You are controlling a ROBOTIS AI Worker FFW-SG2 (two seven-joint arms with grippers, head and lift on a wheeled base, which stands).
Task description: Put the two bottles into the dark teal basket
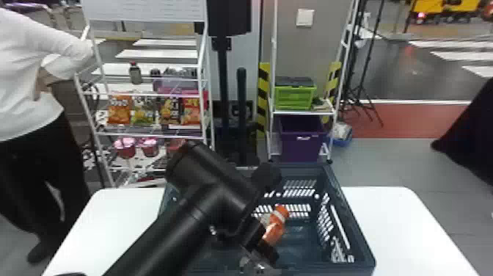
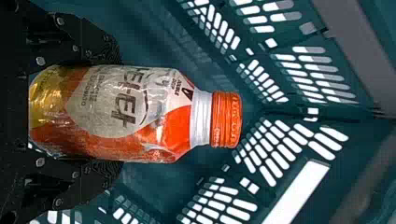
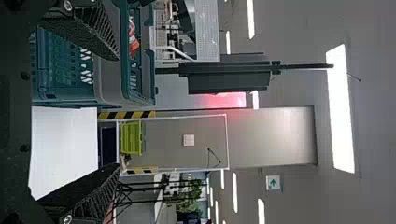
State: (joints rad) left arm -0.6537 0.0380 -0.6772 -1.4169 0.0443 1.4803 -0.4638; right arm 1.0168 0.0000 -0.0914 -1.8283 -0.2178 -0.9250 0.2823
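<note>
My left gripper (image 1: 261,245) is over the inside of the dark teal basket (image 1: 357,235), partly hidden by its own arm. In the left wrist view, my left gripper (image 2: 116,112) is shut on an orange-capped bottle (image 2: 163,116), with basket walls beyond the cap. The same bottle (image 1: 277,229) leans with its cap up and away in the head view. My right gripper (image 3: 116,112) stands open outside the basket (image 3: 100,88), nothing between its fingers; the bottle (image 3: 134,44) shows over there behind the rim.
The basket stands on a white table (image 1: 396,220). Behind it are a snack rack (image 1: 146,134) and a shelf (image 1: 304,112) with a green crate (image 1: 295,97) and a purple bin (image 1: 302,143).
</note>
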